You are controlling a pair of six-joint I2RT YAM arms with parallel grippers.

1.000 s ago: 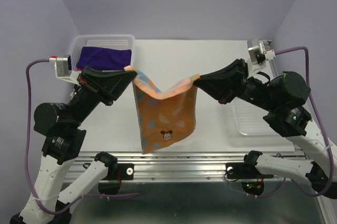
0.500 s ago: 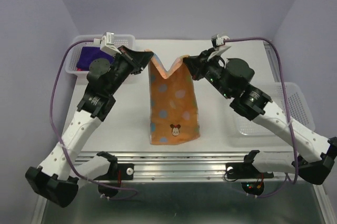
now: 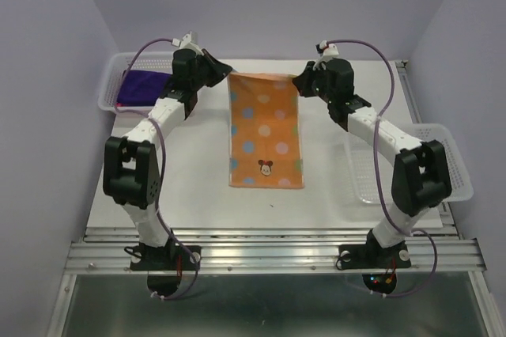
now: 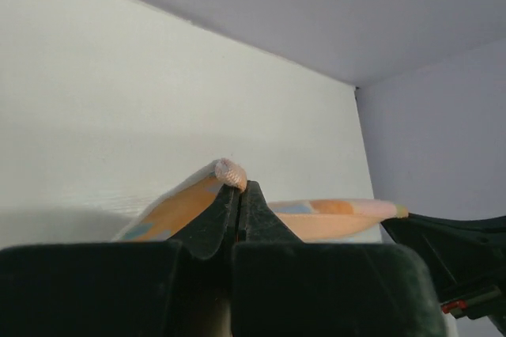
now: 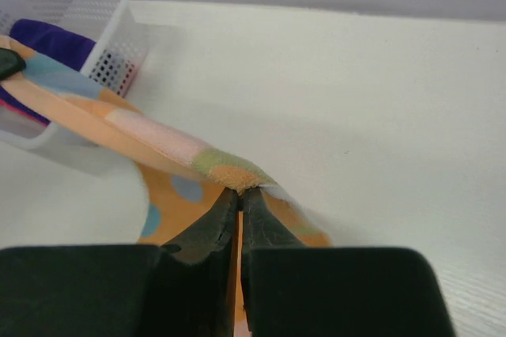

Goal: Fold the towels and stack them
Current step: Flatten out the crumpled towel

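Orange dotted towel [image 3: 266, 135]: soft matt cloth; a looped, nubbly pile is shown at the pinched hem.
Purple towel [image 3: 146, 84]: plain matt cloth.
Left basket [image 3: 109, 84]: white mesh plastic with a slight gloss, set at the table's far left corner.
Right basket [image 3: 462, 171]: pale mesh plastic, set at the table's right edge.
Table [image 3: 198, 187]: white, matt and smooth; a faint fine grain is seen close up.
Left gripper [image 4: 239, 195], right gripper [image 5: 239, 198]: black matt plastic.
Rail [image 3: 269, 244]: brushed metal with a dull sheen, fixed along the near edge.
Arm links [image 3: 162, 119]: smooth white plastic.
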